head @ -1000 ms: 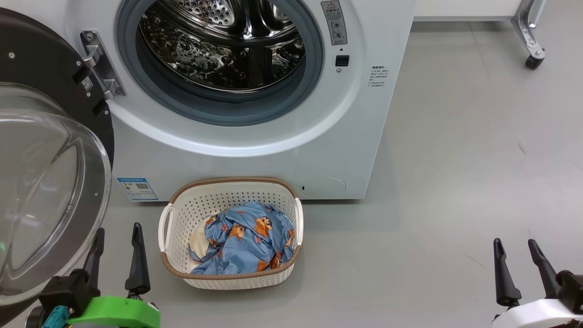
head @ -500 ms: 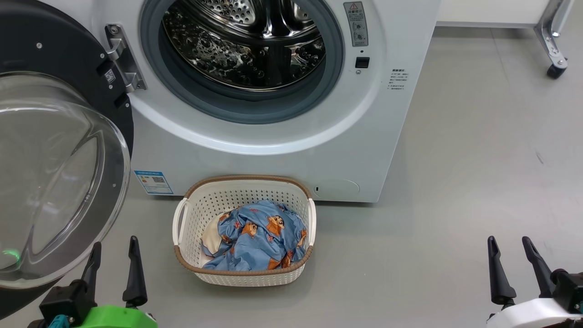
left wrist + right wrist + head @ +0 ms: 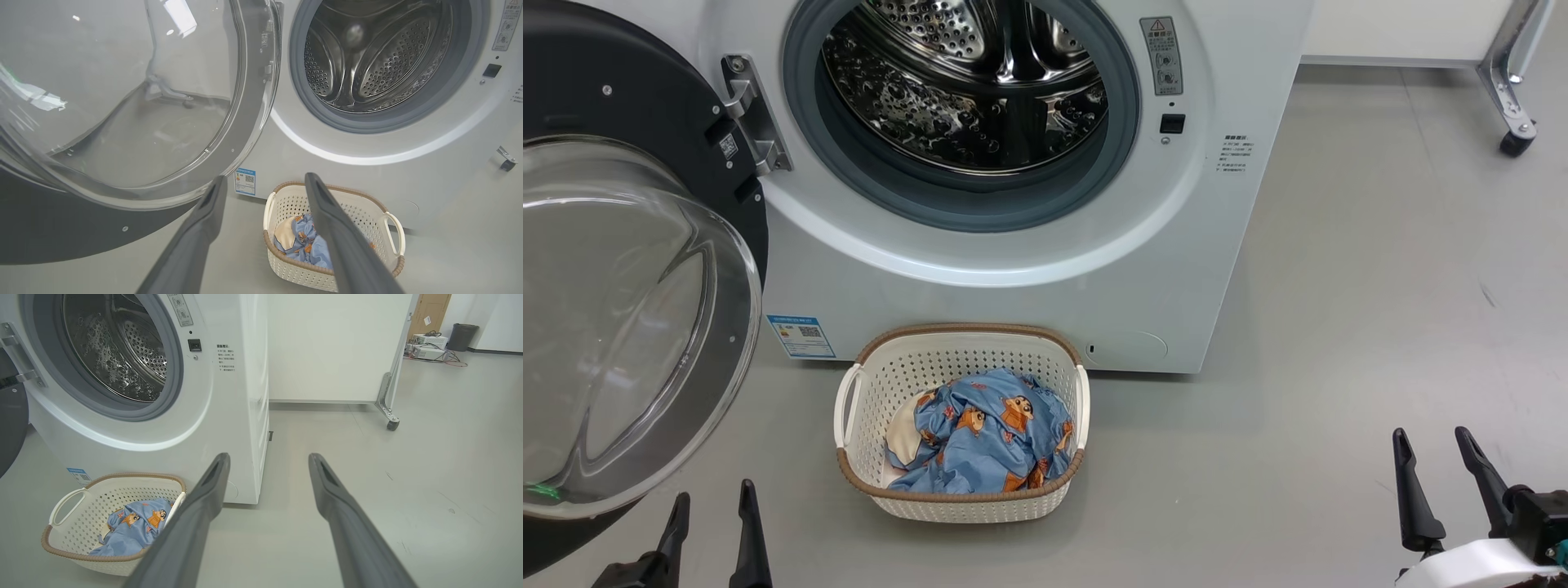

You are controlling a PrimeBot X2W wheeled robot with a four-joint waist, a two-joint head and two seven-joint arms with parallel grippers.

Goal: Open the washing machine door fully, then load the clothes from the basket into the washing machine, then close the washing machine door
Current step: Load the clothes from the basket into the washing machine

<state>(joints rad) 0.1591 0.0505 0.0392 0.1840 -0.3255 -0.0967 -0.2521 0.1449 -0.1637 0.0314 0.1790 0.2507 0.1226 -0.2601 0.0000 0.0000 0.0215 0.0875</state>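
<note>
Washing machine door (image 3: 629, 269) open at frame left; clothes (image 3: 988, 441) in basket (image 3: 964, 510) lower centre; left gripper (image 3: 713, 490) and right gripper (image 3: 1431, 433) spread

- My left gripper (image 3: 713, 490) and my right gripper (image 3: 1431, 433) have dark fingers (image 3: 347, 522), matt, plastic by the look.
- The washing machine (image 3: 1013, 310) has a white shell, smooth with a soft sheen.
- Its drum (image 3: 947, 122) is bright perforated steel, mirror-glossy; the gasket (image 3: 980, 214) round it is matt grey rubber.
- The door (image 3: 629, 90) is glossy black round a clear, smooth glass bowl (image 3: 621, 327); its hinge (image 3: 756, 122) is bare metal.
- The basket (image 3: 964, 513) is cream perforated plastic, smooth, under a brown woven-look rim (image 3: 968, 496).
- The clothes (image 3: 980, 445) are soft matt cloth, crumpled.
- The floor (image 3: 1339, 327) is grey, smooth, faintly shiny.
</note>
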